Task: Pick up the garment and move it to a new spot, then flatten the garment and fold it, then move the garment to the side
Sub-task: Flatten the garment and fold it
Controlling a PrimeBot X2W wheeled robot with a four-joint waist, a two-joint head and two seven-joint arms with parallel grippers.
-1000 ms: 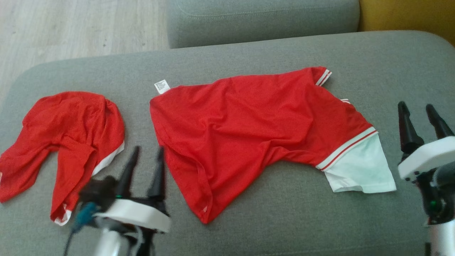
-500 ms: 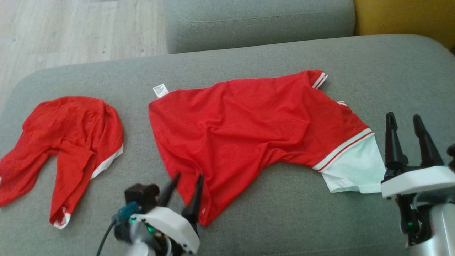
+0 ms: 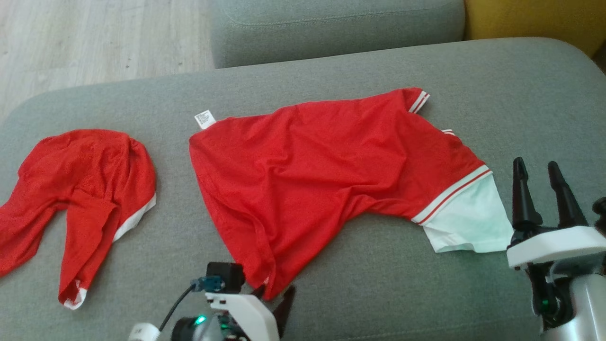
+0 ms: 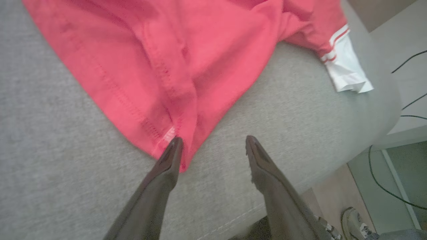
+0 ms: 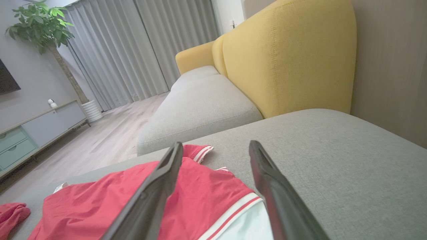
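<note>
a: what changed?
b: left tool (image 4: 213, 140), jaws wide, has swung over to the near hem corner of the red white-sleeved jersey (image 3: 322, 166) on the grey sofa cushion (image 3: 378, 284). pickup looks imminent.

Soft, even light brightens all three views, leaving only faint shadows in the folds of the red shirt (image 3: 322, 175), while the left wrist view is smeared and washed pale, and the right wrist view's wide lens bows the yellow sofa back (image 5: 283, 56).
</note>
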